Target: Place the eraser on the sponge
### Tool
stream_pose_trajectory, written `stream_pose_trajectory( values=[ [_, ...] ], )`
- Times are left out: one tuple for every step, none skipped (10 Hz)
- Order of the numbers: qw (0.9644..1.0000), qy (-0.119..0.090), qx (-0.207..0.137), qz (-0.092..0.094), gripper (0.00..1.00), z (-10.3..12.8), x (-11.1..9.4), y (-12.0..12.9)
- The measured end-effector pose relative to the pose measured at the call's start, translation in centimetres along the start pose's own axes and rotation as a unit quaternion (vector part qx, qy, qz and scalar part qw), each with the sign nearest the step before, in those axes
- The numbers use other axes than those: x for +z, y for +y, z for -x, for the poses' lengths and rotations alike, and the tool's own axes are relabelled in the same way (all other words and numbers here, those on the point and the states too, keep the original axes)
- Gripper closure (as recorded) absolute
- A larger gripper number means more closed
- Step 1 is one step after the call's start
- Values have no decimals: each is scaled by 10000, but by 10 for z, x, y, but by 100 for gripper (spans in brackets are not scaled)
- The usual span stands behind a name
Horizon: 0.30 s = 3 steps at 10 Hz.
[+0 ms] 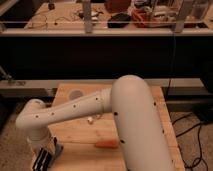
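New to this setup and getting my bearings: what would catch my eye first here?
The big white arm fills the frame, bending over the wooden table with its gripper at the lower left of the view beside a blue object. An orange piece lies near the table's front edge, and a cluttered bench runs behind.

Big arm blocks the middle of the table
The white arm [75, 107] lies across the wooden table [75, 137]. The gripper [44, 160] hangs at the front left corner, just beside a blue thing [58, 149]. A small white bit [90, 119] and an orange thing [106, 144] sit by the arm. The back left, near the grey disc [76, 93], is open.
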Motion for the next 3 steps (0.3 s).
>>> stream_pose_trajectory(
  values=[
    [10000,35,15,4,20,-1,-1,0],
    [10000,54,30,-20,20,-2,-2,1],
    [10000,58,40,-68,20,-2,-3,2]
  ],
)
